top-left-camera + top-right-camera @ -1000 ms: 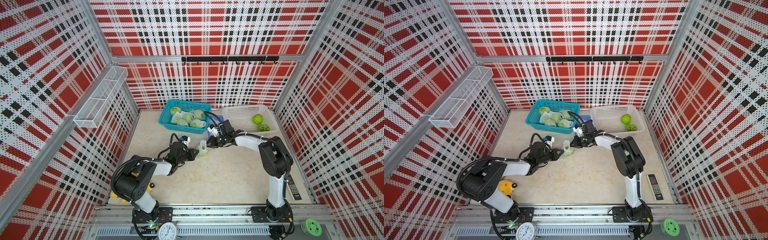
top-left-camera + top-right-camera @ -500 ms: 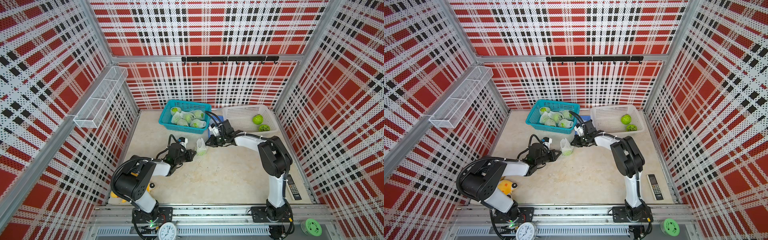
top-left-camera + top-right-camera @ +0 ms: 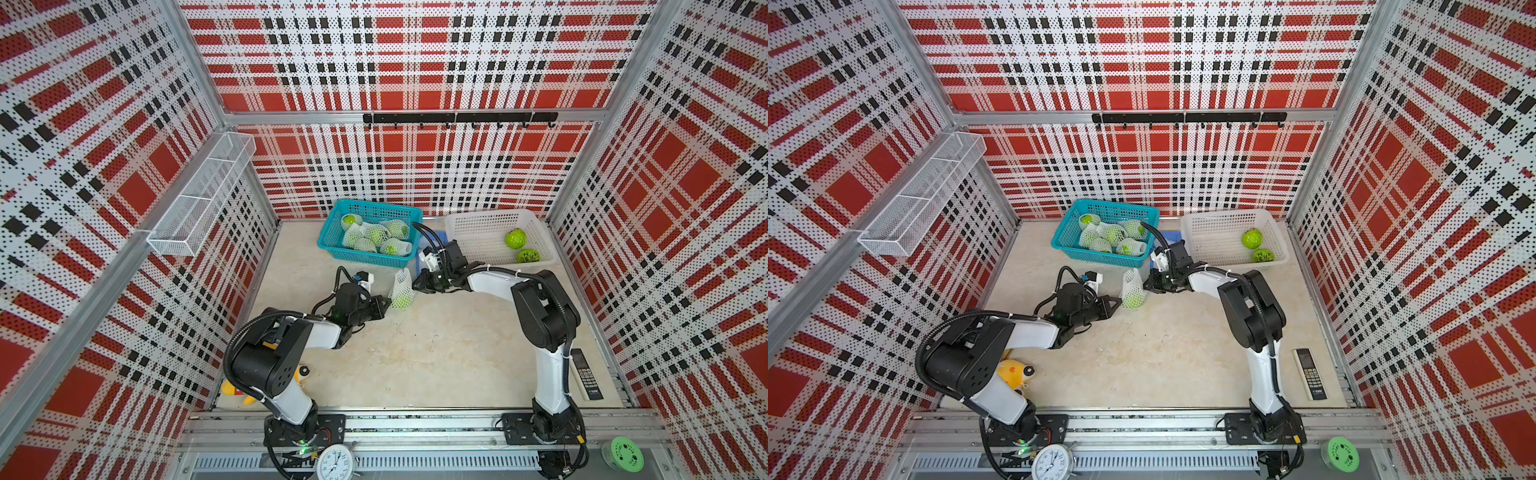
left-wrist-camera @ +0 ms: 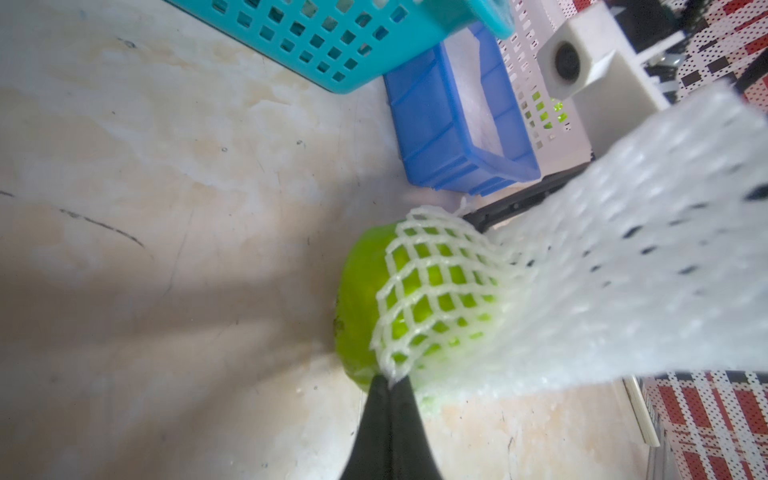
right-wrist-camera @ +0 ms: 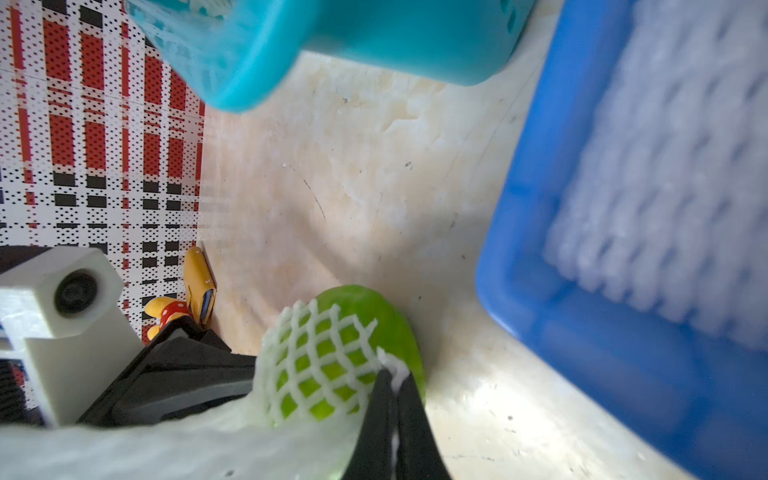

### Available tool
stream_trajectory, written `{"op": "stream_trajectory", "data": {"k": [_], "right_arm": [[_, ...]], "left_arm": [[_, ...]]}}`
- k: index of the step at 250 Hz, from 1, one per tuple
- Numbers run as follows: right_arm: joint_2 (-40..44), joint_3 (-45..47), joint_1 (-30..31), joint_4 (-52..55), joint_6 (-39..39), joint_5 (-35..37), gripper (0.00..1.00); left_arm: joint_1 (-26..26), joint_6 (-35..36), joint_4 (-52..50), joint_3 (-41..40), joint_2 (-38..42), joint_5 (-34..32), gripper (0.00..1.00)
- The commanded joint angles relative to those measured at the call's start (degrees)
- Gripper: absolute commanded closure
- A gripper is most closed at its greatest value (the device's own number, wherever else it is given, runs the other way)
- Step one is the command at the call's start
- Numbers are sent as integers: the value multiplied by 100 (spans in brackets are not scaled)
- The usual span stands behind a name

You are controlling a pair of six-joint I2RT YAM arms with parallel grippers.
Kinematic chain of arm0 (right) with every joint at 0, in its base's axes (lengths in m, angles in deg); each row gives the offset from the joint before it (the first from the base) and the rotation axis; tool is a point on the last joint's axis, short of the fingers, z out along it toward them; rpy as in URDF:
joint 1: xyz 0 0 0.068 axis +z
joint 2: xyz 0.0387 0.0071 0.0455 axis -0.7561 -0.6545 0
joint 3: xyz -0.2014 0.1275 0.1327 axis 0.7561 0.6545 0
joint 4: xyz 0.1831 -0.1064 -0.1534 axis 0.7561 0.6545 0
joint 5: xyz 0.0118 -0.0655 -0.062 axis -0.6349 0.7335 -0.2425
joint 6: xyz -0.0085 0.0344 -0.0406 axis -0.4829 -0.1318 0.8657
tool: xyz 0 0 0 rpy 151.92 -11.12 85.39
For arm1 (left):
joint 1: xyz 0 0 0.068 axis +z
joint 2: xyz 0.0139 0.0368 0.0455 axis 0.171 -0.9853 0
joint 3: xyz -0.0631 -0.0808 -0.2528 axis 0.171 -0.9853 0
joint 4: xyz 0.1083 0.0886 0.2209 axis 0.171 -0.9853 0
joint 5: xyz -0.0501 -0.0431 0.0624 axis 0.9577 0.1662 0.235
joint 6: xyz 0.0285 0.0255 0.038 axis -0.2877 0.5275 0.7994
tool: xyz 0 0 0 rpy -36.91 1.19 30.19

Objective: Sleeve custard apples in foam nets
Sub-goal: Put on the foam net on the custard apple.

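Now I have my left gripper (image 4: pixel 389 380) and right gripper (image 5: pixel 392 377) pinched shut on opposite edges of the white foam mesh net (image 3: pixel 402 280) half covering the bright green custard apple (image 3: pixel 400 302) near the teal plastic basket (image 3: pixel 365 259).

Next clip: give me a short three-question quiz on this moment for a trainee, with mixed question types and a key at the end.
1. Multiple choice: the net over the apple between the arms covers it A) fully, B) partly, C) not at all.
2. True or false: the left pincer and the right pincer are each shut on the net's rim.
3. Count: how many bare apples lie in the white basket?
Key: 1 B; 2 true; 3 two.
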Motion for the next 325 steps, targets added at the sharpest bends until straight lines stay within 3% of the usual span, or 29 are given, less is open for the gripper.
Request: {"op": "stream_trajectory", "data": {"k": [1,88,325], "right_arm": [[-165,43,-19,-100,0,210,99],[-304,110,-19,-134,7,221,99],[-725,92,0,-210,106,584,99]], "left_arm": [[46,-12,21,92,-147,-77,100],[56,-111,197,32,-403,-67,100],[73,-187,-281,281,-618,-995,100]]}}
